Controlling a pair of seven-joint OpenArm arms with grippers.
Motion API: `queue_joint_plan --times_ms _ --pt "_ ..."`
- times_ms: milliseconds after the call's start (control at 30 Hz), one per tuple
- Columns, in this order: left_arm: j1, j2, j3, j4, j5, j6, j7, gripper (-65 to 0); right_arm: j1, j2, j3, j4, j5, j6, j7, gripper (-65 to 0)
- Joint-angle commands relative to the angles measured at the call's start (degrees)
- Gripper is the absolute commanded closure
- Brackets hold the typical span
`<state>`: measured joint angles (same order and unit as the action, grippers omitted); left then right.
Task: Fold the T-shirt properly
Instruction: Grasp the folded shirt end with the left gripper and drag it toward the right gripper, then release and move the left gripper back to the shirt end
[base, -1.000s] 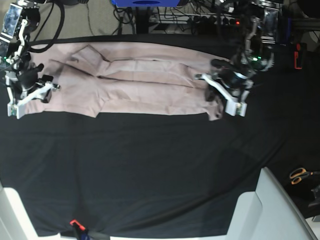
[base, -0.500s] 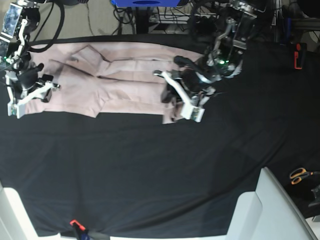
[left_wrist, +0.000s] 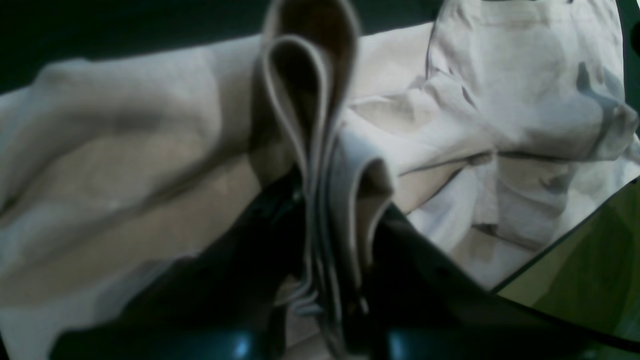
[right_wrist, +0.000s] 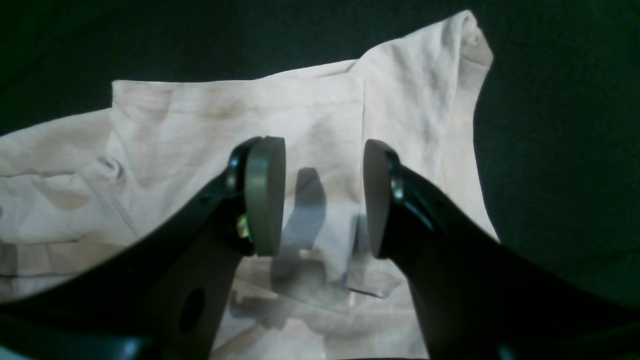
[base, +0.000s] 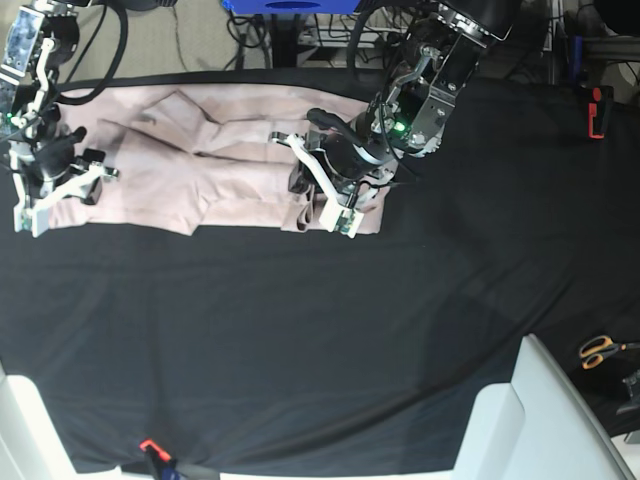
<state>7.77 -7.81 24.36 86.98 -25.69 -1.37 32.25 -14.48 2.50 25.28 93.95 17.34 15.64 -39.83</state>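
The pale pink T-shirt (base: 230, 170) lies spread along the back of the black cloth. My left gripper (base: 318, 195) is shut on a bunch of folded layers of the shirt's right end and holds it above the shirt's middle. In the left wrist view, looped layers of the T-shirt (left_wrist: 125, 165) stand pinched in the left gripper (left_wrist: 330, 215). My right gripper (base: 60, 192) is open and hovers over the shirt's left end. In the right wrist view, the right gripper (right_wrist: 322, 200) stands wide with the flat T-shirt (right_wrist: 200, 125) below it.
The large black cloth (base: 300, 330) covers the table. A white object (base: 540, 420) stands at the front right, with orange-handled scissors (base: 598, 350) beside it. A red item (base: 597, 110) is at the back right and a small red clip (base: 150, 447) at the front edge.
My left gripper has moved to the left with the shirt's right end in it, drawing that end over the shirt's middle. The right arm has not moved.
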Motion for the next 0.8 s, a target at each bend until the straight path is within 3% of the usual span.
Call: queue_joint_plan --times_ms 0,200,467,767 --pt "0.4 -0.1 -0.5 2.5 -0.7 0.3 -1.2 0.0 0.3 0.5 0.3 0.9 0.4 0.2 1.0 -23.6" --pt "3.7 -4.1 -2.1 11.5 -0.7 2.0 -1.2 0.0 0.3 0.5 0.3 0.8 0.4 0.2 1.0 -23.6" --pt "11.5 -8.7 -14.6 16.4 -0.7 2.0 -1.1 0.0 0.4 0.6 0.0 0.8 0.4 0.2 1.0 -23.6" --pt "17.9 -10.3 -23.3 20.1 -0.6 1.9 -1.1 0.0 0.3 0.1 -0.1 0.9 0.4 0.2 0.9 -23.6"
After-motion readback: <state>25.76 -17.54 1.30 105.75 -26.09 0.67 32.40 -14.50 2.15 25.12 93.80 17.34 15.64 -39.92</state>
